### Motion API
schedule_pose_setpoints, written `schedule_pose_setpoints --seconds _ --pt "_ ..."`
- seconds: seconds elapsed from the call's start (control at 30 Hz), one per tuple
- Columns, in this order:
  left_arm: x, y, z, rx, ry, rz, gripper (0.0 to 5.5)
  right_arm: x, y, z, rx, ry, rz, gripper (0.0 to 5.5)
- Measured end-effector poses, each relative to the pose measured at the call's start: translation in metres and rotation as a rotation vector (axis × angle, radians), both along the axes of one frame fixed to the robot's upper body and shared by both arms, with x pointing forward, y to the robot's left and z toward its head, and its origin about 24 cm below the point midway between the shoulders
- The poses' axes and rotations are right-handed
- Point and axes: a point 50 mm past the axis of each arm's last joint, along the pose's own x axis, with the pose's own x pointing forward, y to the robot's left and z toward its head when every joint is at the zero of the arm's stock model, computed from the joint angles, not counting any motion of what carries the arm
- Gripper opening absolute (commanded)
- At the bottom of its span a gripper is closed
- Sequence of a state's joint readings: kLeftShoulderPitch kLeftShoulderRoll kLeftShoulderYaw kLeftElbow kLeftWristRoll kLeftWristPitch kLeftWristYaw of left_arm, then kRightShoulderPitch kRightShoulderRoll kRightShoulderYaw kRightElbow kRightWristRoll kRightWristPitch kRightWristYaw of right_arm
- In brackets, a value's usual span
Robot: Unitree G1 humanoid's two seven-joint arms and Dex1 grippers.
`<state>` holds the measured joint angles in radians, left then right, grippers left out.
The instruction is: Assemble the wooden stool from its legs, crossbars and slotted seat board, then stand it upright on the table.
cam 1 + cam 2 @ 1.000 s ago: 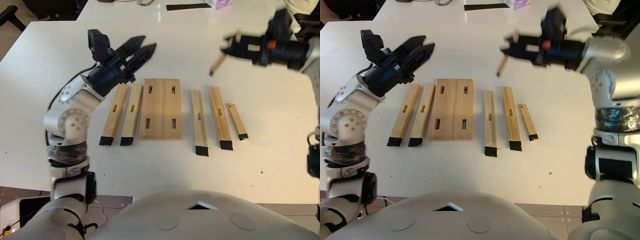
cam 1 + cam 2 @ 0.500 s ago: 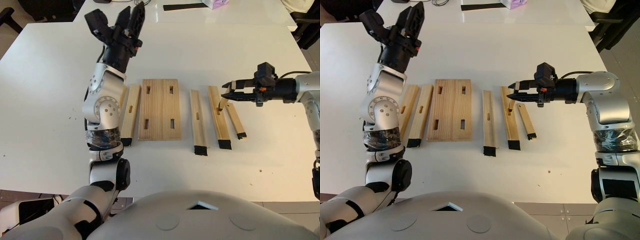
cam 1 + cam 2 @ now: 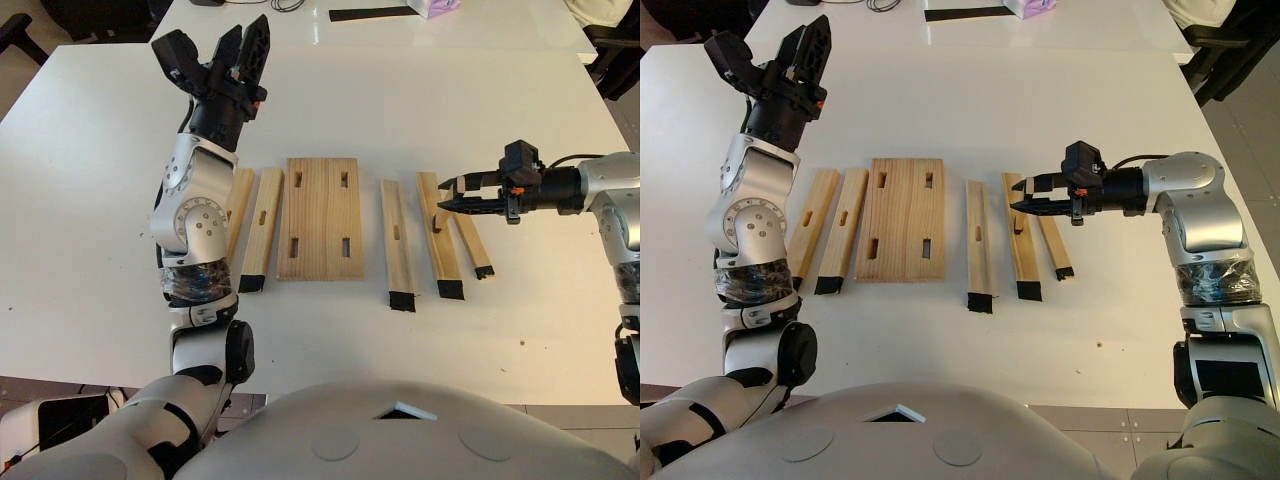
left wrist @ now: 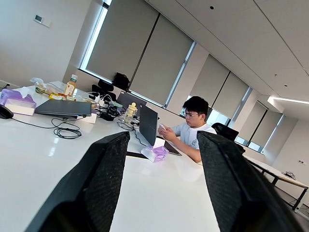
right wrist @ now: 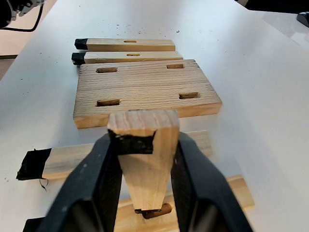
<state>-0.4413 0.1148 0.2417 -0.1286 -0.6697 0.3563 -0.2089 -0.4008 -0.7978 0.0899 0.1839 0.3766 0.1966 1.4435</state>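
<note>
The slotted seat board point(image 3: 320, 217) lies flat mid-table. Two legs point(image 3: 262, 225) lie at its left, partly behind my left arm. Two more legs point(image 3: 396, 243) and a short crossbar point(image 3: 472, 242) lie at its right. My right gripper point(image 3: 447, 196) is shut on a second short crossbar point(image 5: 145, 164), held steeply tilted. Its lower tip touches the slot of the rightmost leg point(image 3: 441, 240). My left gripper point(image 3: 243, 45) is raised high over the table's far left, open and holding nothing point(image 4: 164, 145).
The white table point(image 3: 90, 230) has bare room at the left, far side and front. A second table behind carries a black strip point(image 3: 370, 13) and a tissue box point(image 3: 437, 7).
My right gripper came down from high over the far right with the crossbar and set its tip on the leg. My left gripper swung away from over the left legs.
</note>
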Motion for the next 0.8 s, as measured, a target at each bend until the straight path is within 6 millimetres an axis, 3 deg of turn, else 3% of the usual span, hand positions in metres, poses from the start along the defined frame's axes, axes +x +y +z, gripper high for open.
schedule_pose_setpoints --seconds 0.5,0.8 --pt "0.002 0.0 -0.008 0.007 0.016 0.003 2.59 0.01 -0.009 0.001 -0.011 -0.027 -0.002 1.31" --pt "-0.002 -0.001 -0.028 -0.016 0.071 0.013 2.59 0.013 -0.009 0.001 -0.053 -0.058 0.048 1.31"
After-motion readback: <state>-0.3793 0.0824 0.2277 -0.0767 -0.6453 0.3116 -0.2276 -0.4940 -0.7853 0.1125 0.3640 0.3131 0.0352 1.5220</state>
